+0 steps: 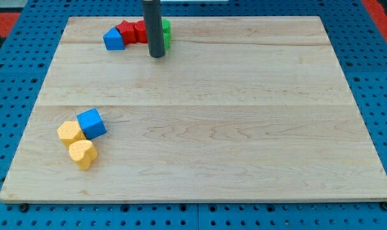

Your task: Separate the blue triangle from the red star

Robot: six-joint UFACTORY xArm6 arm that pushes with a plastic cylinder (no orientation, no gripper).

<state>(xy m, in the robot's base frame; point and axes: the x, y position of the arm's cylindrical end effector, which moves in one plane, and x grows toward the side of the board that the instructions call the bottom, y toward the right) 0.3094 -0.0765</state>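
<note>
The blue triangle (113,39) lies near the board's top left, touching the red star (126,31) on its right. Another red block (140,30) sits right of the star, and a green block (166,32) shows partly behind the rod. My tip (157,55) rests on the board just below the red and green blocks, to the right of the blue triangle and apart from it.
A blue cube (92,123) sits at the lower left, touching a yellow block (70,132) and a yellow heart (83,153). The wooden board (244,128) lies on a blue pegboard (385,96).
</note>
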